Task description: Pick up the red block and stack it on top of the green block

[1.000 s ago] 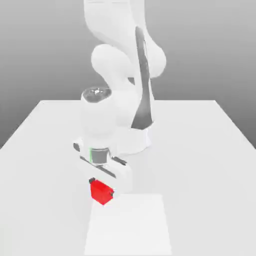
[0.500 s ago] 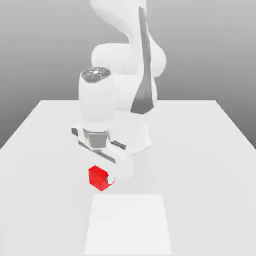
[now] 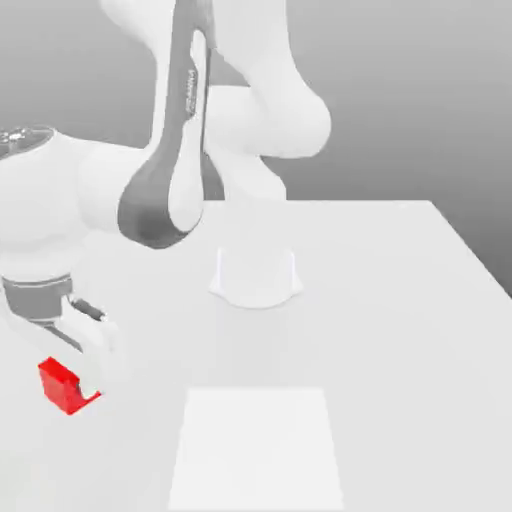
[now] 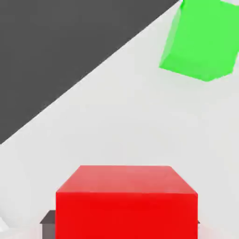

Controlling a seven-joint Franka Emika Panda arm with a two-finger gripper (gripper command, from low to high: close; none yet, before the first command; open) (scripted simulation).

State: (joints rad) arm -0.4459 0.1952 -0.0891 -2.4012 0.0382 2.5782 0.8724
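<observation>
In the exterior view my gripper (image 3: pixel 72 375) sat at about eight o'clock from my base (image 3: pixel 256 280), near the table's (image 3: pixel 400 330) edge on that view's left. My fingers were pinched on the red block (image 3: pixel 62 385), which hung under my hand, apparently clear of the tabletop. My arm (image 3: pixel 170 170) reached out low across the left half of the table. A paler square patch (image 3: pixel 258 445) lay on the surface at six o'clock from the base, apart from the block. From the base round to three and five o'clock the white top ran bare out to its edge on the view's right, so the open room was on that side.

In the hand view the red block (image 4: pixel 126 205) filled the foreground, squarely held, with a dark fingertip (image 4: pixel 46 218) just showing at its side. The green block (image 4: pixel 200 39) lay at about one o'clock from the red one, well apart, with bare table (image 4: pixel 116 121) between them. The table's edge cut diagonally, dark floor beyond it from nine to twelve o'clock.
</observation>
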